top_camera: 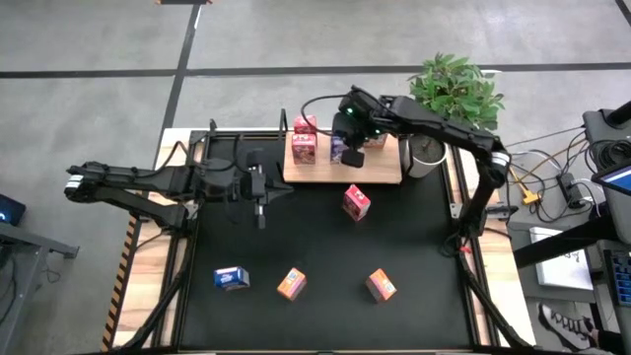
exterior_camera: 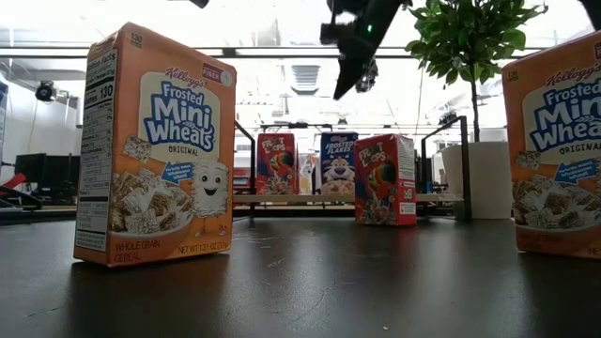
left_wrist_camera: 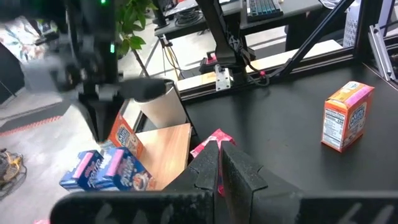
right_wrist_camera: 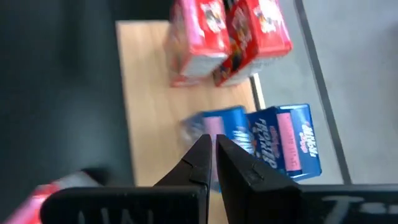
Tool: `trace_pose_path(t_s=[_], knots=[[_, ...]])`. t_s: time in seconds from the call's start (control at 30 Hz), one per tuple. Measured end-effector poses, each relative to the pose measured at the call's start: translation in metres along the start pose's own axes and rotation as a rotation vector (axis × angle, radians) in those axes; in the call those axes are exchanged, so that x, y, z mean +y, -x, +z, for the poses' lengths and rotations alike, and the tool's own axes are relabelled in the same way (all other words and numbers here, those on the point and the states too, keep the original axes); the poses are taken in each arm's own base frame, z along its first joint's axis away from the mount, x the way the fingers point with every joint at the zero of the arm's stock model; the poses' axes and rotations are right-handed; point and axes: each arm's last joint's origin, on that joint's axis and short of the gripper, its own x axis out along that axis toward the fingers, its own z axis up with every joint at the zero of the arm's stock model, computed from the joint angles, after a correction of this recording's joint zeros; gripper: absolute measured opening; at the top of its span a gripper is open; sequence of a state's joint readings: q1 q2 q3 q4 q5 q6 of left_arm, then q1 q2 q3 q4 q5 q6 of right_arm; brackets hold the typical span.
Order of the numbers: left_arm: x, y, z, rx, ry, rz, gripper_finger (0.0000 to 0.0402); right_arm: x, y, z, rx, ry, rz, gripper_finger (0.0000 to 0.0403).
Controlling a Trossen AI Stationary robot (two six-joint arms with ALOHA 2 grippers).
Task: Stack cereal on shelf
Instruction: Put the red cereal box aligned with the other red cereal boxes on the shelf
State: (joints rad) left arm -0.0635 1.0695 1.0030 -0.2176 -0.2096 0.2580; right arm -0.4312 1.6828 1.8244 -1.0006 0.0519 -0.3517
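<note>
1. Low view: right-hand Frosted Mini-Wheats box (exterior_camera: 557, 150) cut off by the picture's edge; only part of its front shows
2. Right wrist view: red box (right_wrist_camera: 28, 202) at the corner blurred and cut off, print unreadable
3. High view: right gripper (top_camera: 352, 150) covers part of the blue boxes (top_camera: 340, 148) on the shelf (top_camera: 380, 168); their count cannot be told there
4. Left wrist view: right arm (left_wrist_camera: 93, 68) blurred

Light, smooth matt wood on the shelf (top_camera: 380, 170). Printed cardboard with a slight sheen on the cereal boxes (exterior_camera: 155, 150). Dark matt tabletop (top_camera: 325, 247), faintly reflective in the low view. Matt black plastic on the right gripper (right_wrist_camera: 211, 149) fingers.
</note>
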Motion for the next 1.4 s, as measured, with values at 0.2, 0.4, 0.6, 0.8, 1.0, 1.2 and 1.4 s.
trace_pose_path(t_s=[0.2, 0.4, 0.6, 0.8, 1.0, 1.2, 1.4], knots=[[-0.002, -0.002, -0.006, 0.018, 0.036, -0.008, 0.0001, 0.036, 0.034, 0.002, -0.044, -0.080, 0.110, 0.0013], [-0.005, -0.005, -0.013, 0.038, 0.040, -0.027, 0.0001, 0.084, 0.040, -0.012, -0.004, -0.129, 0.184, 0.0013], [-0.008, -0.008, -0.023, 0.065, 0.044, -0.034, 0.0001, 0.127, 0.025, -0.037, 0.061, -0.222, 0.095, 0.0013], [-0.010, -0.009, -0.027, 0.068, 0.043, -0.034, 0.0001, 0.143, 0.005, -0.062, 0.161, -0.324, 0.017, 0.0013], [-0.010, -0.009, -0.027, 0.067, 0.033, -0.034, 0.0001, 0.146, -0.008, -0.073, 0.178, -0.356, 0.012, 0.0051], [-0.010, -0.009, -0.026, 0.066, 0.016, -0.034, 0.0001, 0.146, -0.006, -0.070, 0.139, -0.428, 0.014, 0.0147], [-0.009, -0.009, -0.026, 0.061, -0.008, -0.033, 0.0001, 0.148, -0.015, -0.071, 0.170, -0.489, -0.001, 0.0237]])
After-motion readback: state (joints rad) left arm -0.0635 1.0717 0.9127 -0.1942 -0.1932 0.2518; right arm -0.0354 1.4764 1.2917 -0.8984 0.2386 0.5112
